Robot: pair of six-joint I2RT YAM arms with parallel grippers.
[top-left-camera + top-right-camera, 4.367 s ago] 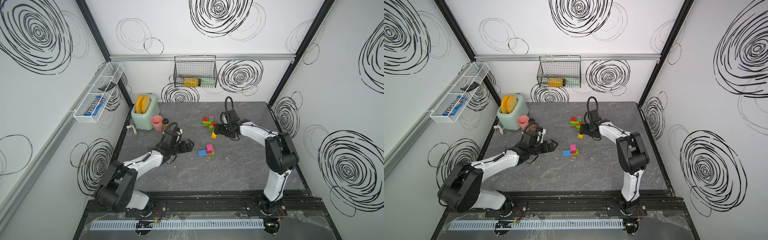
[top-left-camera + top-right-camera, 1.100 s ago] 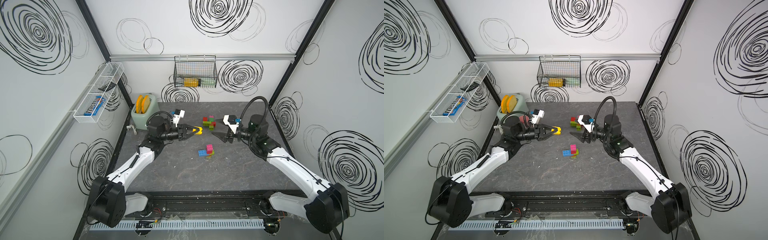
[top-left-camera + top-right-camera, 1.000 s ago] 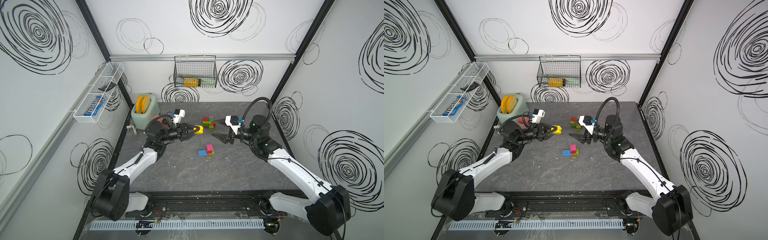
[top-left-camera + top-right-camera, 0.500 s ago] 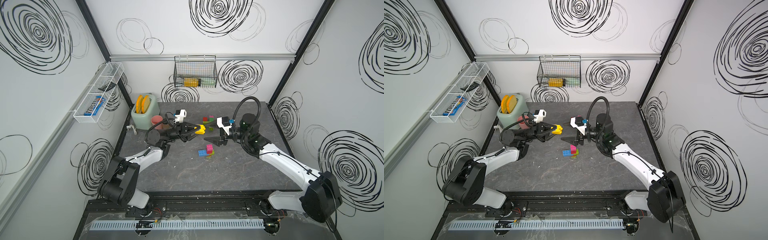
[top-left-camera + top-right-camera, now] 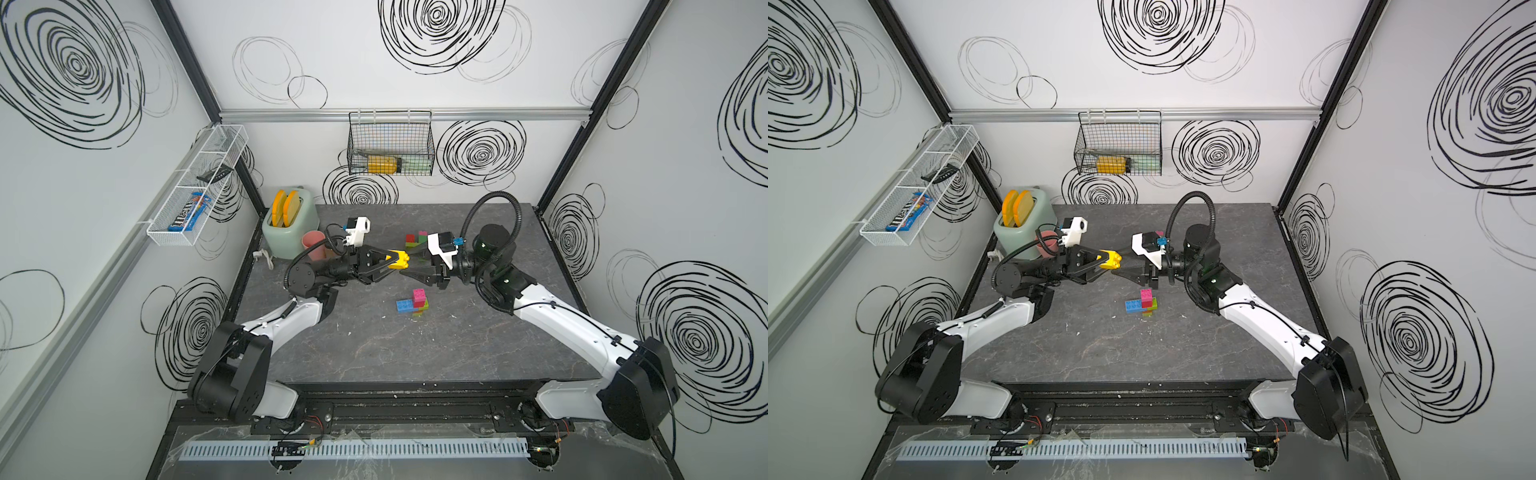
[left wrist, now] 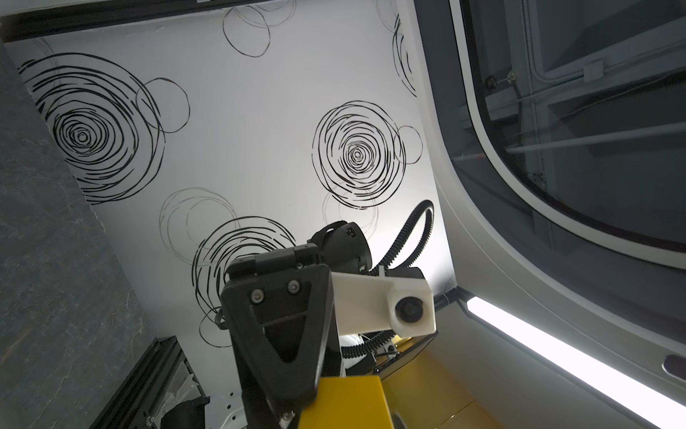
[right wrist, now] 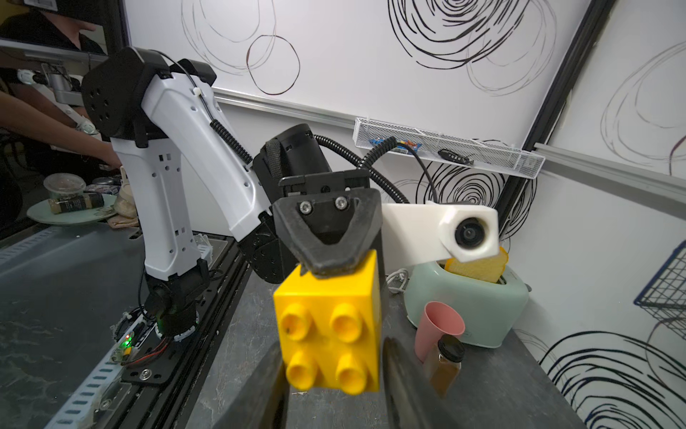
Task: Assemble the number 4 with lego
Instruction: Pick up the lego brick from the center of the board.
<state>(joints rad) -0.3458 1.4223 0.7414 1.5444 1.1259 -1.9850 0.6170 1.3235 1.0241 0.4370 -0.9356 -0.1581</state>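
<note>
A grey table carries two robot arms whose tools, the left gripper and the right gripper, meet tip to tip in the air above its middle. The number 4 looks barely begun. Only a small build of blue, pink, red and lime bricks sits on the table, below the two grippers and a little toward the robot's base, and it does not yet read as any digit. Some loose bricks in red, green and pink lie just beyond the right gripper, on the side away from the base. Most of the joining seems left to do. The left arm rises from its base and reaches inward with its wrist nearly level; the right arm mirrors it. The left gripper pinches a yellow brick, held off the table with its four studs facing the right gripper. The right gripper's jaws stand one on each side of that same brick, very close to its walls; whether they already press on it cannot be told. This looks like a hand-over between the arms.
</note>
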